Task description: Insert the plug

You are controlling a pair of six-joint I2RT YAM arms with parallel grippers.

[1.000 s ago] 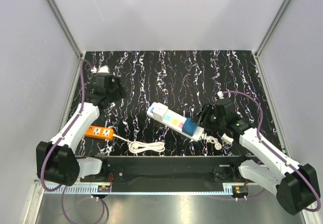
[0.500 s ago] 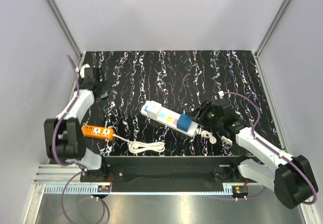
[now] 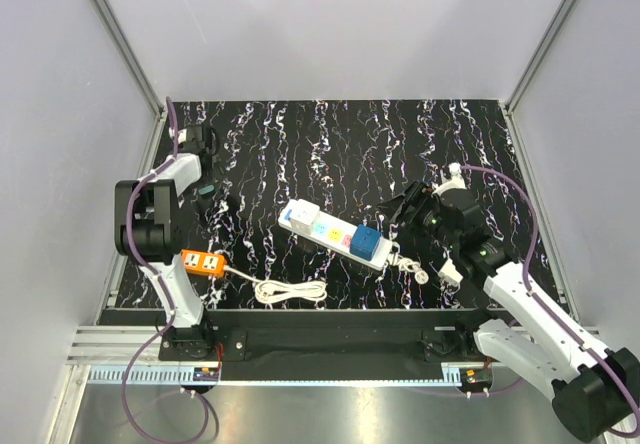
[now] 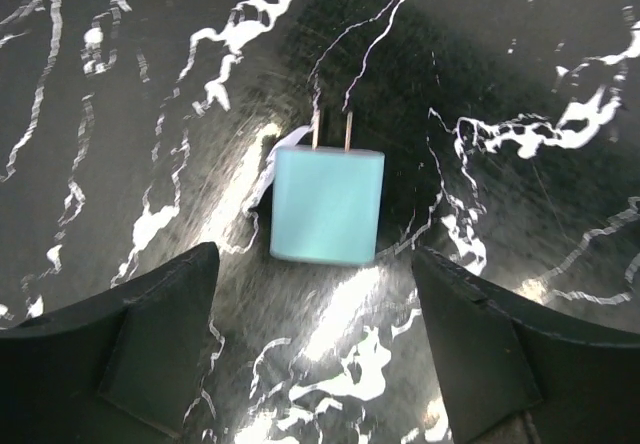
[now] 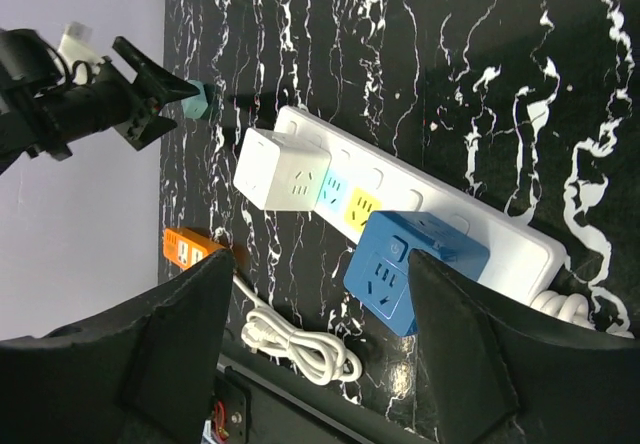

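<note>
The royal-blue plug sits on the right end of the white power strip. It also shows in the right wrist view, on the strip. My right gripper is open and empty, just right of the plug and above it; in the right wrist view its fingers stand wide apart. My left gripper is open at the far left. In the left wrist view it hovers over a pale teal cube lying on the table with its prongs pointing away.
A white cube adapter sits on the strip's left end. An orange socket block with a coiled white cord lies near the front edge. The strip's own cord curls at its right end. Walls enclose the black marbled table.
My right gripper has drawn back from the blue plug and the strip has slid a little left. My left arm has folded back and its gripper now points down at the teal cube.
</note>
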